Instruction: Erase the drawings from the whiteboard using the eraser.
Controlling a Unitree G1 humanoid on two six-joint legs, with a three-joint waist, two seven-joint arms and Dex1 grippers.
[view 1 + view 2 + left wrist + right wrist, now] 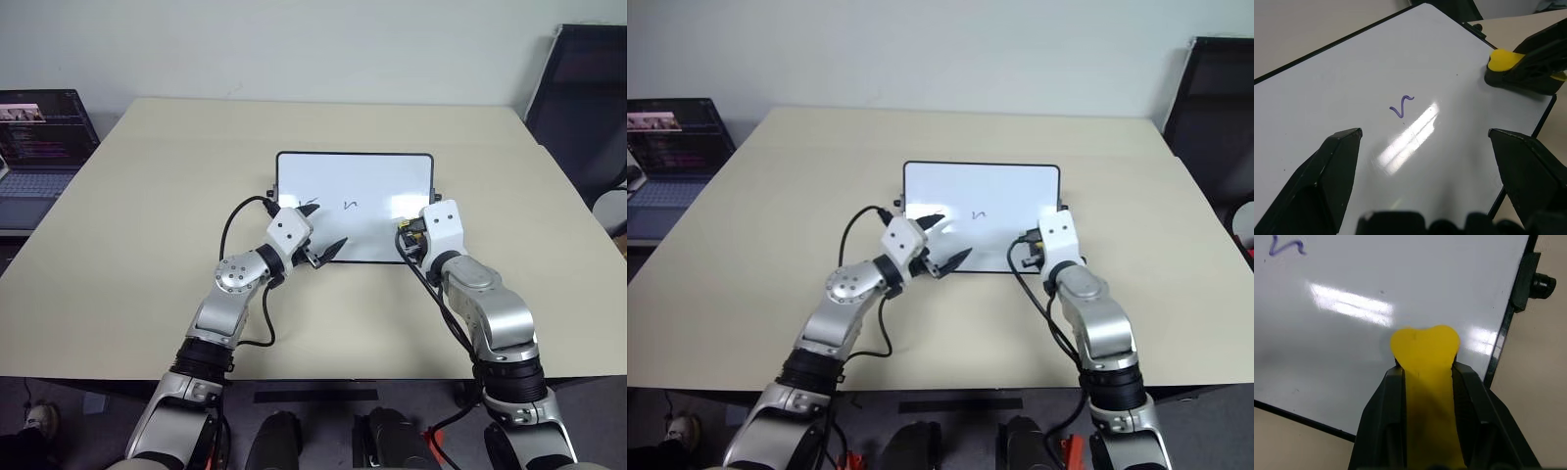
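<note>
Plainly, whiteboard [355, 206], squiggle drawings [351, 205], no lettering

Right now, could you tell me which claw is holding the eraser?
The right claw, shut on the yellow eraser at the whiteboard; the left claw stands open and empty.

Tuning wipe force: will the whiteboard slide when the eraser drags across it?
Probably a little. The whiteboard stands propped at a tilt on the smooth table, and looks thin and light. The open left gripper at its near edge might steady it.
</note>
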